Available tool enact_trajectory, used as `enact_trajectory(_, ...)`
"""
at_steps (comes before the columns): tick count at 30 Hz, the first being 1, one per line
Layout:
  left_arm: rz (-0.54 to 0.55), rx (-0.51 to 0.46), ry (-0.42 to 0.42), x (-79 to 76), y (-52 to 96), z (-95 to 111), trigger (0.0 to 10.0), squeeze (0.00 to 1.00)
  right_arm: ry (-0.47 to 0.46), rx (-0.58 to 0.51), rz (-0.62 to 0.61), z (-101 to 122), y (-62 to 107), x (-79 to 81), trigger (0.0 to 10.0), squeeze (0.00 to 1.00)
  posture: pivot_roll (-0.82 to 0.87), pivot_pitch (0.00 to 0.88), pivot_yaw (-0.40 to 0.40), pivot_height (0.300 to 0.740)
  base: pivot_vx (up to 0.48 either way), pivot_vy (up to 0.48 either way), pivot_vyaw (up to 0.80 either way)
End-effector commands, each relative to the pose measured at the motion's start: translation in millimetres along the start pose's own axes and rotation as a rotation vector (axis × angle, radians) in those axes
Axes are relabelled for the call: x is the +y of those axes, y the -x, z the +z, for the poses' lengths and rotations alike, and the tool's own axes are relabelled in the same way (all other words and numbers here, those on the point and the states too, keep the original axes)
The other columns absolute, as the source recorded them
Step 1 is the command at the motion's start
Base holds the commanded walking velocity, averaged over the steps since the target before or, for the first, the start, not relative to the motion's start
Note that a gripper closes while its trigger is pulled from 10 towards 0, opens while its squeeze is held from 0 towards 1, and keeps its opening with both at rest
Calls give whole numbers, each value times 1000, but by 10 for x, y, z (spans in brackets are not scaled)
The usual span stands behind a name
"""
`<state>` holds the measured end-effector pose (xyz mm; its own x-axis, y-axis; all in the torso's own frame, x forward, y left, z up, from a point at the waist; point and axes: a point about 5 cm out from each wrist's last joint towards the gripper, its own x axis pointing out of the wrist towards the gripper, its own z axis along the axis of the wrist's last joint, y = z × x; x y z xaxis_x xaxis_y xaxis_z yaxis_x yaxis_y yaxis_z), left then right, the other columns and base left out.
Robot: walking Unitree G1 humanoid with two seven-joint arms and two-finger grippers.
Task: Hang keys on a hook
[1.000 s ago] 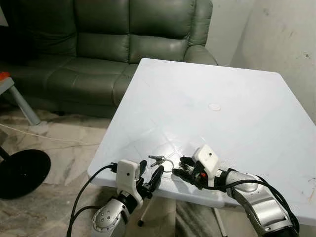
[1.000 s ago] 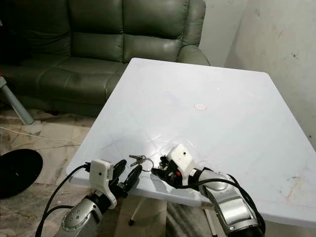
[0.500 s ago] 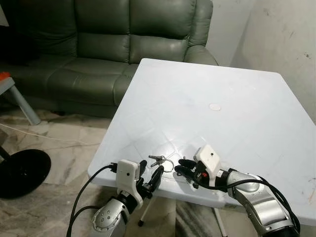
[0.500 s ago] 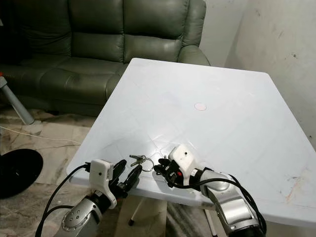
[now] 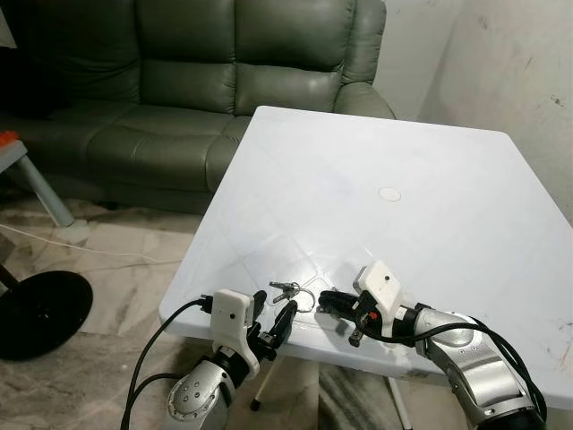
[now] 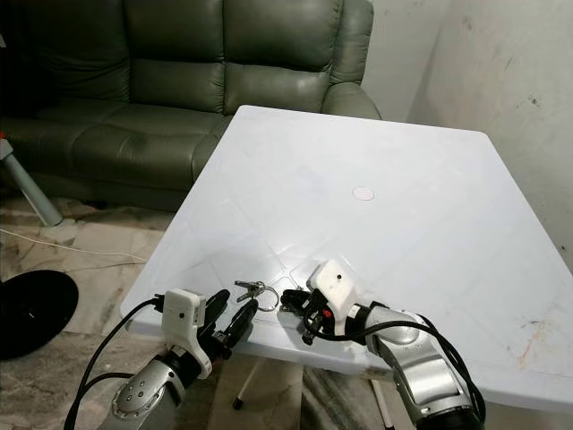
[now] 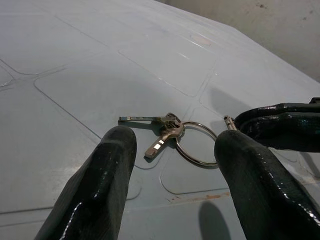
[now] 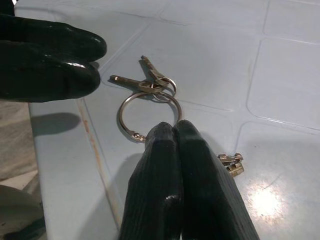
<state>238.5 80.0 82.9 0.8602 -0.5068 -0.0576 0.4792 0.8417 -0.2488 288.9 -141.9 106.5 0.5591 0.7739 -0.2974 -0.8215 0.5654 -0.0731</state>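
Observation:
A bunch of keys [image 5: 285, 288] on a metal ring [image 8: 134, 109] lies flat on the white table [image 5: 403, 143] near its front edge. My left gripper [image 5: 271, 315] is at that edge, open. Its two black fingers [image 7: 107, 165] point at the keys [image 7: 162, 131] from either side without touching them. My right gripper [image 5: 324, 298] lies low on the table just right of the ring. It is shut, and its joined fingertips [image 8: 172, 131] are just short of the ring. A small brass piece [image 8: 231, 163] lies beside those fingers.
A dark green sofa [image 5: 224, 72] stands behind the table, and a pale wall [image 5: 519, 63] rises on the right. A black round base [image 5: 40, 313] and a cable lie on the marble floor to the left. The table top bears a small round mark [image 5: 389, 193].
My right gripper's fingers have come together beside the key ring. The left gripper and the keys have stayed where they were.

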Motion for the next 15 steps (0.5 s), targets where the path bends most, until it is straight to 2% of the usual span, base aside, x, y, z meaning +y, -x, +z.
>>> enact_trajectory(1, -9, -6, -12, -25, -5, 31, 10000, 0, -14, -11, -12, 15, 25, -54, 0, 0, 37, 81, -48, 740, 0, 0, 0)
enact_trajectory(7, -11, -5, -10, -29, -4, 24, 10000, 0, -35, -64, -34, 68, 19, -84, 0, 0, 39, 75, -52, 740, 0, 0, 0)
enact_trajectory(8, -10, -6, -9, -30, -4, 24, 10000, 0, -71, -98, -46, 101, 13, -99, 0, 0, 40, 74, -52, 740, 0, 0, 0)
enact_trajectory(9, -6, -8, -5, -28, -9, 27, 10000, 0, -105, -181, -115, 187, 1, -157, 0, 0, 40, 71, -53, 740, 0, 0, 0)
enact_trajectory(10, -6, -8, -5, -28, -9, 27, 10000, 0, -105, -181, -115, 187, 1, -157, 0, 0, 40, 71, -53, 740, 0, 0, 0)
enact_trajectory(11, 3, -13, 2, -23, -17, 34, 10000, 0, -132, -250, -159, 250, 5, -192, 0, 0, 41, 69, -53, 740, 0, 0, 0)
enact_trajectory(13, 13, -18, 4, -17, -25, 41, 10000, 0, -152, -291, -190, 287, 7, -216, 0, 0, 42, 67, -54, 740, 0, 0, 0)
enact_trajectory(14, 27, -26, 5, -9, -39, 55, 10000, 0, -158, -361, -267, 353, 17, -267, 1765, 0, 41, 64, -53, 740, 0, 0, 0)
enact_trajectory(15, 30, -28, 6, -7, -42, 58, 10000, 0, -160, -379, -287, 368, 22, -278, 1765, 0, 41, 64, -53, 740, 0, 0, 0)
